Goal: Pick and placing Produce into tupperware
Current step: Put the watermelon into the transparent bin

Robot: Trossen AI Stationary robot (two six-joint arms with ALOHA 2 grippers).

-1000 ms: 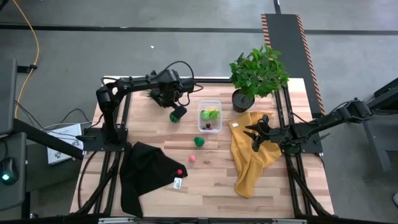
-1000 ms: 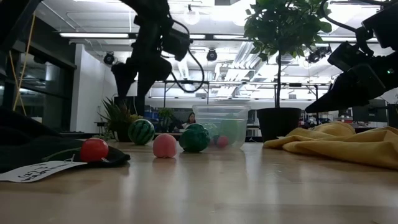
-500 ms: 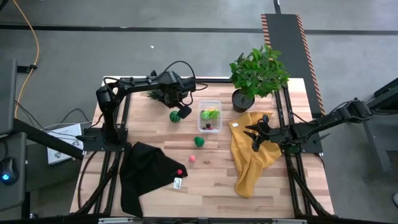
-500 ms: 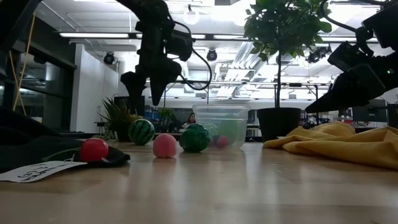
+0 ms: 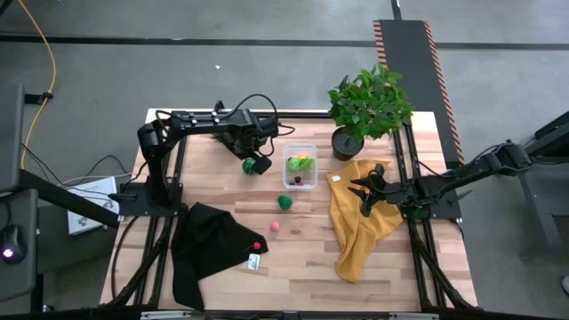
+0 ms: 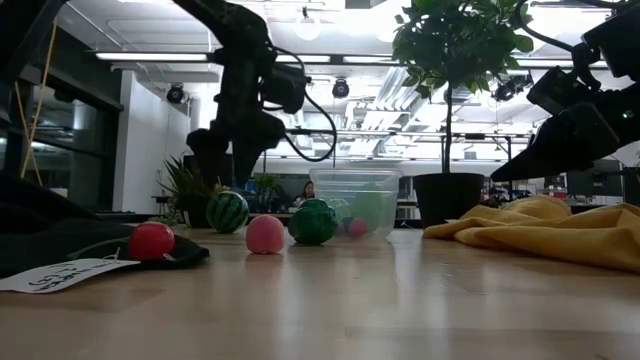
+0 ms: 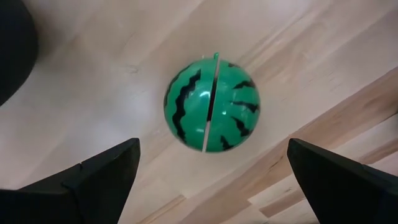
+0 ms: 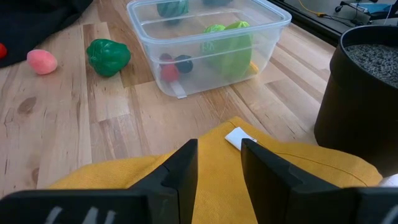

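Left gripper [image 7: 211, 171], fingers spread wide, hovers over striped melon [image 7: 211, 104] (glossy, hard, likely roll-prone): grip across its middle, tupperware [image 5: 300, 166] at three o'clock.

Left arm stretched along the far edge, left gripper [image 5: 255, 163] pointing straight down, fingers spread wide. Right arm low at the right side; right gripper [image 5: 364, 197] fingers narrowly parted, empty.

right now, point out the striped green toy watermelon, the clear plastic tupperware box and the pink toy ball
striped green toy watermelon [image 7: 211, 106]: left wrist view, on its middle seam.
clear plastic tupperware box [image 8: 273, 17]: right wrist view, on its rim.
pink toy ball [image 6: 265, 235]: low view, on its front face.
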